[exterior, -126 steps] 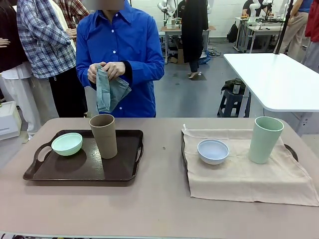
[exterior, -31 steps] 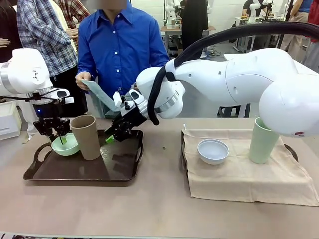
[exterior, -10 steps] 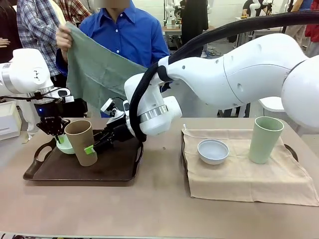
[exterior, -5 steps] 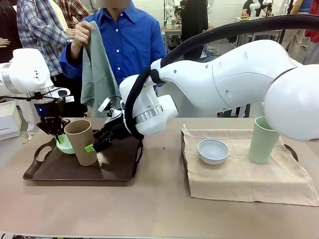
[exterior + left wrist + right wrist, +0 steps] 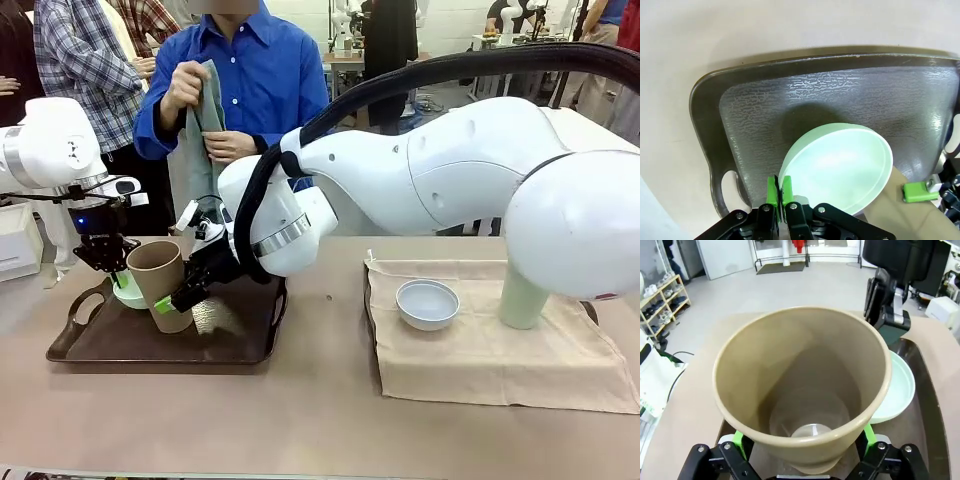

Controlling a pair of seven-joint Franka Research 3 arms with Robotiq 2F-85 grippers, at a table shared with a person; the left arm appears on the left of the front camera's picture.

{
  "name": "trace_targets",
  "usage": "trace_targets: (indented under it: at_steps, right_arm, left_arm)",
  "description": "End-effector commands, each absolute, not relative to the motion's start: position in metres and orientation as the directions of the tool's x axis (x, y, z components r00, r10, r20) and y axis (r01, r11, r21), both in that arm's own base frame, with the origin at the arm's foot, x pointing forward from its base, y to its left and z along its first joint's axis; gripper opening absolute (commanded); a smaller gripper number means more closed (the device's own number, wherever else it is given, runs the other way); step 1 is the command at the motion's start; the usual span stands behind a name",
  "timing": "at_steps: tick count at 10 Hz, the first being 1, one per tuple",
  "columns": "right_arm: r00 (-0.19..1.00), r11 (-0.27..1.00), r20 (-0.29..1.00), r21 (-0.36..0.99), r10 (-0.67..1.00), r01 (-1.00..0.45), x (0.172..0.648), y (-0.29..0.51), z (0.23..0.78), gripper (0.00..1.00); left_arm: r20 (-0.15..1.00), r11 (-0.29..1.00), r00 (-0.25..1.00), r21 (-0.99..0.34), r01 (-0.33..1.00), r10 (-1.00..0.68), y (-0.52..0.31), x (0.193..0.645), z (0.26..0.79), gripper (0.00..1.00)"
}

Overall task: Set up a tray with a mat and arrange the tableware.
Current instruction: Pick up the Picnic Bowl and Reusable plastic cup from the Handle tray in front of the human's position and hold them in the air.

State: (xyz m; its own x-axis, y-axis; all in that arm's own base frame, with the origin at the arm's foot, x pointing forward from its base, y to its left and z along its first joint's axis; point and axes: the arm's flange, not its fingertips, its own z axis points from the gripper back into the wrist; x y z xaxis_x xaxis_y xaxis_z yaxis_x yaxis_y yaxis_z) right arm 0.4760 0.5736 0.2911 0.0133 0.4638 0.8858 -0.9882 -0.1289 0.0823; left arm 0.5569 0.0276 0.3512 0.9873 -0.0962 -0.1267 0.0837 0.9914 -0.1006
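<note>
**A:** The table (image 5: 320,420) stood in a busy lab, with a person (image 5: 270,70) in blue at its far side. How far along was the job?

**B:** About half, I'd say. The left tray (image 5: 235,340) had no mat yet. The left gripper (image 5: 779,191) was pinched shut on the rim of the mint bowl (image 5: 840,165). The bowl sat at that tray's left end, seemingly tipped up. Just beside it, the right gripper (image 5: 804,442) reached across with its jaws spread wide around the base of the tan cup (image 5: 158,280). The cup leaned, so I judged it held.

**A:** And the mat?

**B:** The person held the cloth (image 5: 190,170) bunched against the chest. The right tray (image 5: 367,300) looked finished: beige mat (image 5: 480,360) spread, with the white bowl (image 5: 427,303) and green cup (image 5: 522,300) on it.

**A:** What was left?

**B:** Probably clearing the bowl and cup, laying the cloth, then setting both back.

**A:** What had changed?

**B:** In the earliest frame no arm was there, and the tan cup stood upright mid-tray. A second before, the cloth hung spread open. Since then the cup had gone further left. The right side matched throughout.
</note>
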Motion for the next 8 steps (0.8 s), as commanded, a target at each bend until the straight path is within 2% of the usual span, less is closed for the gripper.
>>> trace_targets:
  at_steps: [1, 3, 4, 5, 6, 8]
  right_arm:
    - [-0.078, -0.194, 0.873, 0.02, 0.482, -0.981, 0.4897, 0.5841, 0.2919, 1.0]
    - [-0.185, -0.257, 0.844, -0.058, 0.504, -0.965, 0.4918, 0.5833, 0.2892, 1.0]
    - [-0.201, -0.259, 0.837, -0.073, 0.51, -0.963, 0.4915, 0.5828, 0.2887, 0.56]
    - [-0.205, -0.254, 0.833, -0.081, 0.514, -0.964, 0.4916, 0.5817, 0.2888, 0.41]
    - [-0.207, -0.256, 0.834, -0.083, 0.511, -0.963, 0.4919, 0.5809, 0.2893, 0.0]
    - [-0.217, -0.279, 0.834, -0.08, 0.507, -0.957, 0.4944, 0.581, 0.2901, 0.0]
  left_arm:
    - [-0.135, 0.989, 0.985, -0.111, 0.093, -0.107, 0.0339, 0.5548, 0.3386, 0.0]
    - [-0.134, 0.99, 0.985, -0.112, 0.09, -0.105, 0.0346, 0.5542, 0.3383, 0.0]
    - [-0.134, 0.99, 0.986, -0.114, 0.088, -0.103, 0.0347, 0.5541, 0.3376, 0.0]
    - [-0.136, 0.99, 0.985, -0.115, 0.088, -0.103, 0.0344, 0.5553, 0.3367, 0.0]
    - [-0.138, 0.989, 0.985, -0.115, 0.09, -0.106, 0.0341, 0.5561, 0.336, 0.0]
    - [-0.144, 0.989, 0.983, -0.114, 0.093, -0.109, 0.0359, 0.5573, 0.3349, 0.0]
